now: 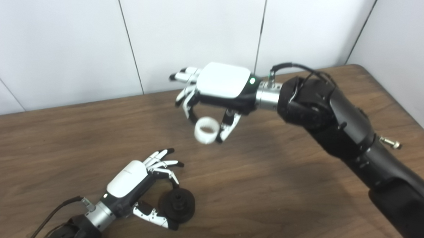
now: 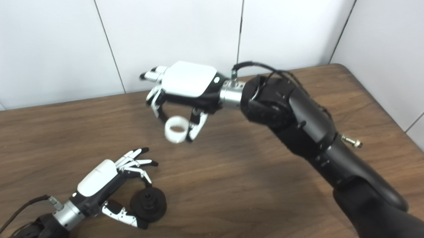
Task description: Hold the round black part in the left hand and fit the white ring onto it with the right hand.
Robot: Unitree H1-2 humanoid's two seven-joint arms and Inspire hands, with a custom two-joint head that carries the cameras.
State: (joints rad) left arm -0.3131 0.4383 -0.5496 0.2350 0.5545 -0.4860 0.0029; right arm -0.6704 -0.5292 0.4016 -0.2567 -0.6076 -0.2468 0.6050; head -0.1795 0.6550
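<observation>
The round black part (image 1: 177,204) sits low over the wooden table at the bottom left, its raised hub facing up toward the camera. My left hand (image 1: 139,181) is shut on it, thumb below and fingers curled over its top edge. The white ring (image 1: 206,130), a short open cylinder, hangs in the air above the table's middle. My right hand (image 1: 218,89) is shut on the white ring, pinching it between thumb and fingers from above. The ring is up and to the right of the black part, well apart from it.
The brown wooden table (image 1: 283,192) fills the lower picture; its back edge meets white wall panels (image 1: 186,33). The table's right corner (image 1: 358,67) lies by the wall. My right forearm (image 1: 338,123) crosses the right side.
</observation>
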